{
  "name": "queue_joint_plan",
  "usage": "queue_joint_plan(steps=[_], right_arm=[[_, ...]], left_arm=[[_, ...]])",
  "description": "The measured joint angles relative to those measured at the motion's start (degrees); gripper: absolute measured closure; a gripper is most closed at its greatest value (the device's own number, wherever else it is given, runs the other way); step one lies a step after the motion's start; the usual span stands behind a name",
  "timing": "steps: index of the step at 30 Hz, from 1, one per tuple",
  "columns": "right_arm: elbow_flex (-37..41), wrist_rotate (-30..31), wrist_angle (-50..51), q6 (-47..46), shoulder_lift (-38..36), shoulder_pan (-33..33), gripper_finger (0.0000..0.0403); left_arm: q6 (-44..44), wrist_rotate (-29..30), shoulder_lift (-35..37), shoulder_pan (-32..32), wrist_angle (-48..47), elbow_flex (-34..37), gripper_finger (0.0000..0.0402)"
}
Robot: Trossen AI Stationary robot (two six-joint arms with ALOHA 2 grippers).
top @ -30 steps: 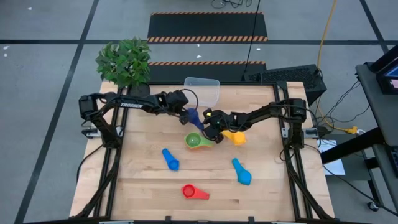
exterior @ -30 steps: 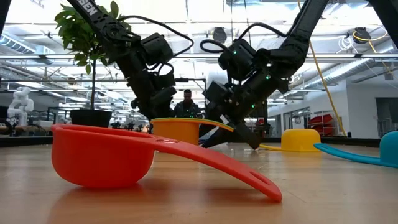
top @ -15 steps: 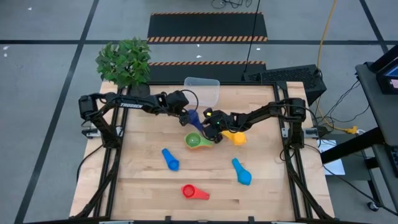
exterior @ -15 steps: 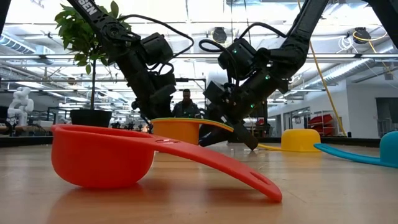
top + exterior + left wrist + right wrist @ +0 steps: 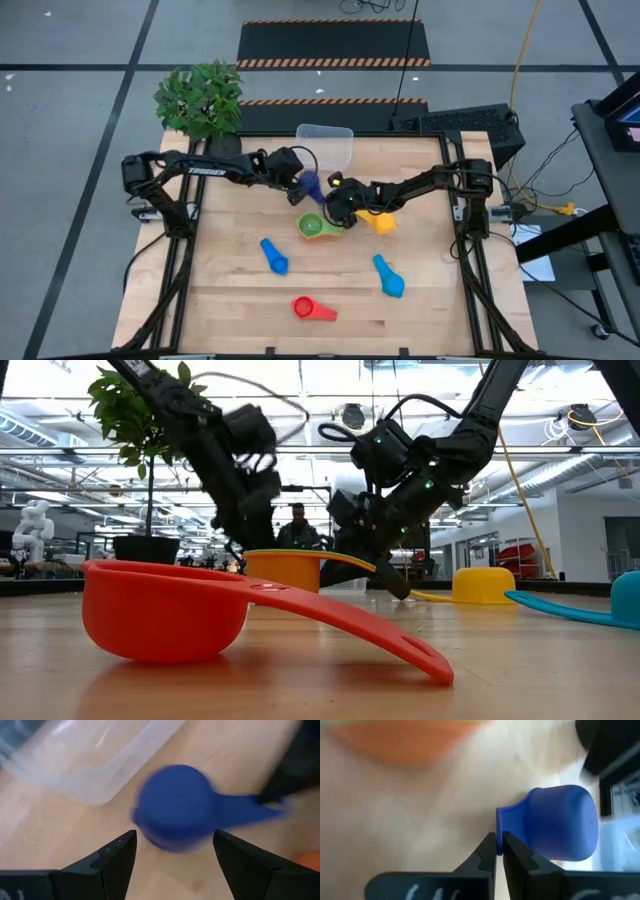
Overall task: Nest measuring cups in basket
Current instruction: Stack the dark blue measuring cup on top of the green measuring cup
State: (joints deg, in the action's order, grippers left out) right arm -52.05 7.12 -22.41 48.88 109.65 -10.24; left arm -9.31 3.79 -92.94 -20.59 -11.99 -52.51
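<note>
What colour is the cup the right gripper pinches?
Dark blue cup, clearest in the right wrist view.

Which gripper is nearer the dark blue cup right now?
Right. The right gripper is shut on the dark blue cup's handle; the left gripper is open, just off the bowl.

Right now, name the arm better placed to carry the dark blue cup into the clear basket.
Right. The right gripper is shut on the dark blue cup's handle, close to the basket; the left gripper is open by the bowl.

dk blue cup (image 5: 177,807), clear basket (image 5: 95,760) nearby
</note>
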Motion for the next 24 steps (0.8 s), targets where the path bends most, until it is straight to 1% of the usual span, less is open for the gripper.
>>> queue_joint_plan(steps=[2,7,10,12,15,19,21,24], right_arm=[[0.2,2.3,1.5,0.0,-1.2,0.2,0.0400],[0.2,5.4,6.5,-1.2,-5.2,0.2,0.0402],[0.2,5.6,10.3,-3.8,-8.6,0.2,0.0402],[0.1,7.2,13.2,-6.4,-11.7,0.2,0.0402],[0.1,9.4,17.2,-11.9,-16.8,1.0,0.0402],[0.1,9.4,22.3,-23.0,-24.4,2.4,0.0403],[0.7,9.3,24.3,-28.4,-28.1,3.6,0.0403],[3.6,9.3,24.0,-35.0,-33.8,5.9,0.0403]], left_arm=[[0.2,0.7,3.1,0.8,-0.8,0.0,0.0135],[0.2,7.5,11.5,4.4,-2.8,-0.1,0.0135],[0.2,11.6,15.8,7.7,-2.7,-0.2,0.0135],[0.2,14.3,18.1,10.1,-2.8,-0.2,0.0135],[0.2,17.3,20.8,13.6,-3.1,-0.2,0.0135],[0.4,21.4,22.4,18.2,-2.0,-0.2,0.0135],[0.4,22.0,22.5,20.2,-0.4,-0.2,0.0135],[0.2,22.1,22.4,22.7,0.1,-0.2,0.0135]])
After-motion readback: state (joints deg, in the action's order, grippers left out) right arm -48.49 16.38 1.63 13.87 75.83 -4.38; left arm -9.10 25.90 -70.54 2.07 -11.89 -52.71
